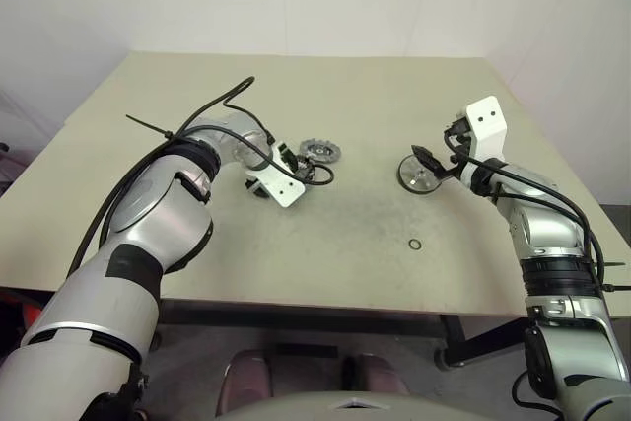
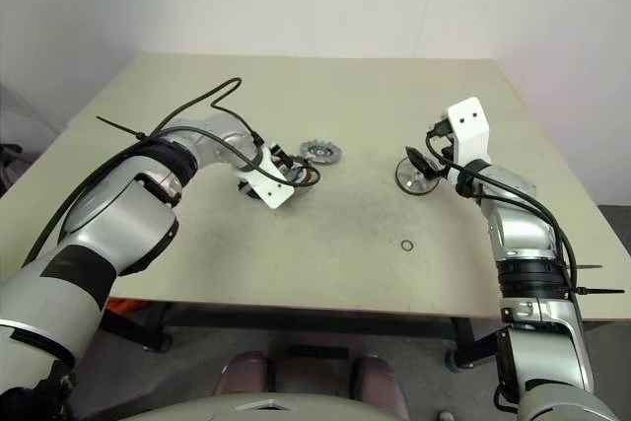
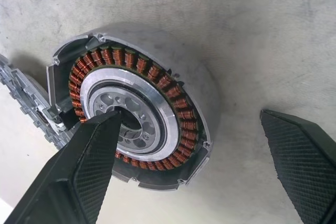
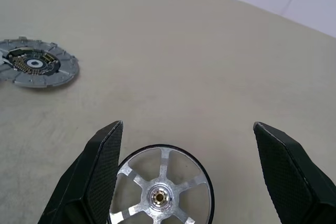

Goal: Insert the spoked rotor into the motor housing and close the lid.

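Head and wrist views of a motor assembly bench. The motor housing (image 3: 136,114), a squat silver ring with copper windings around a silver centre, lay flat on the beige surface (image 1: 355,234) and serves here as the landmark. The left gripper (image 3: 194,156) hung directly over the housing, pointing steeply down, with its fingers spread wide apart. One finger (image 3: 86,166) stood over the housing's central bore; the other lay outside the housing's rim, over bare surface. Whether either finger touched the metal could not be told. Nothing was held.

Just beside the housing, on the side farther from the robot, lay the lid (image 1: 319,152), a flat grey disc with a toothed edge and a small dark circuit at its middle; its edge appeared at the housing's flank in the left wrist view.

Well to the right of the housing lay the rotor (image 4: 160,195), a silver wheel with six spokes, a dark outer rim and a small brass-coloured hub, resting flat. The right gripper (image 4: 189,177) was held near level just behind the rotor, its fingers wide apart, one above it and the other off to its side, gripping nothing.

A small dark ring (image 1: 416,244) rested on the surface, right of the housing and nearer the robot than the rotor.
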Controlling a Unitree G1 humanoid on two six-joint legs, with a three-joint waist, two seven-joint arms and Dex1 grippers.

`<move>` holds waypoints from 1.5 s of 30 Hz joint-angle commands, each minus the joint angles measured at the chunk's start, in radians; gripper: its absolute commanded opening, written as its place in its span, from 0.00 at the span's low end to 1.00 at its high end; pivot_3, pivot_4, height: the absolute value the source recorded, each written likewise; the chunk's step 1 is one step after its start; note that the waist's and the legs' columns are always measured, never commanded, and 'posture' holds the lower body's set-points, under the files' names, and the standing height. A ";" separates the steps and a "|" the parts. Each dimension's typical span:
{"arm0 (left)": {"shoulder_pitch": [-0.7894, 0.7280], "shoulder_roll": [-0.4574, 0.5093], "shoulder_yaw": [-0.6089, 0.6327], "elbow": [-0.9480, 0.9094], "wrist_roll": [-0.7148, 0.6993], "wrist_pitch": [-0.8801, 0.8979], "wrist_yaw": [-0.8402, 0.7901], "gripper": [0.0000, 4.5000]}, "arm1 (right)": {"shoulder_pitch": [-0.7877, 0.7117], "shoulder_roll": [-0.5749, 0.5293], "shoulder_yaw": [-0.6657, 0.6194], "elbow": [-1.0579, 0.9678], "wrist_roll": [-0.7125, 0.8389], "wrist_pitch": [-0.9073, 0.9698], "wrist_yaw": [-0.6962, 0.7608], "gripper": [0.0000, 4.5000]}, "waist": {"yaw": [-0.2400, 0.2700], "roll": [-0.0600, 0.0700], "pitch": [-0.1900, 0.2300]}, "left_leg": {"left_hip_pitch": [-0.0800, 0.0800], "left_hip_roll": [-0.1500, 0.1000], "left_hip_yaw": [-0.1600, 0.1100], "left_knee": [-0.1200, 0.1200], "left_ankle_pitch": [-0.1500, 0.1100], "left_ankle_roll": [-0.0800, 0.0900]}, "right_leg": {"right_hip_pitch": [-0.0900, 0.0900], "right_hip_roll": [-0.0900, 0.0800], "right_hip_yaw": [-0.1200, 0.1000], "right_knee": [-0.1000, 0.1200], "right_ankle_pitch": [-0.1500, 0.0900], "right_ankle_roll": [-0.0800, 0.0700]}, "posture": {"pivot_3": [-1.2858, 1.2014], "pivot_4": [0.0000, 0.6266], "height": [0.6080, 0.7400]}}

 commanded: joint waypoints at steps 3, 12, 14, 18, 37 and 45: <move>-0.014 -0.019 -0.013 0.019 0.023 0.049 0.003 0.95 | -0.028 0.007 -0.039 -0.051 0.013 -0.010 -0.038 1.00 | 0.000 0.000 0.000 | 0.002 0.000 0.000 0.000 0.001 -0.001 | 0.003 -0.001 -0.001 0.000 0.000 0.000 | 0.52 0.00 1.00; -0.023 -0.033 -0.014 0.018 0.030 0.069 0.052 0.73 | -0.028 0.018 -0.046 -0.059 0.016 -0.010 -0.065 1.00 | 0.000 0.000 0.000 | 0.001 0.001 0.000 0.000 0.004 -0.001 | 0.004 -0.005 -0.006 -0.001 0.000 0.000 | 0.52 0.00 1.00; -0.019 -0.033 -0.015 0.017 0.029 0.063 0.050 0.73 | -0.025 0.021 -0.046 -0.061 0.015 -0.012 -0.067 1.00 | 0.000 0.000 0.000 | 0.001 0.001 0.000 -0.001 0.004 -0.001 | 0.004 -0.005 -0.007 -0.001 0.000 0.000 | 0.52 0.00 1.00; -0.011 -0.029 0.006 0.020 0.000 0.043 -0.006 0.65 | -0.024 0.028 -0.038 -0.056 0.008 -0.016 -0.069 1.00 | 0.000 0.000 0.000 | 0.001 0.000 0.000 -0.002 0.005 0.000 | 0.004 -0.005 -0.007 -0.001 0.000 0.000 | 0.52 0.00 1.00; -0.142 -0.117 0.126 -0.045 -0.123 -0.028 0.039 0.45 | -0.030 0.034 -0.030 -0.034 -0.005 -0.029 -0.068 1.00 | 0.020 -0.002 0.003 | -0.005 0.000 0.000 -0.005 0.006 0.002 | -0.001 -0.009 -0.011 -0.003 -0.001 0.000 | 0.52 0.00 1.00; -0.129 -0.163 0.125 -0.066 -0.145 -0.092 -0.022 0.45 | -0.037 0.034 -0.038 -0.035 -0.004 -0.032 -0.078 1.00 | 0.018 -0.002 0.003 | -0.003 0.000 0.001 -0.008 0.006 0.001 | -0.001 -0.008 -0.011 -0.002 -0.002 0.000 | 0.52 0.00 1.00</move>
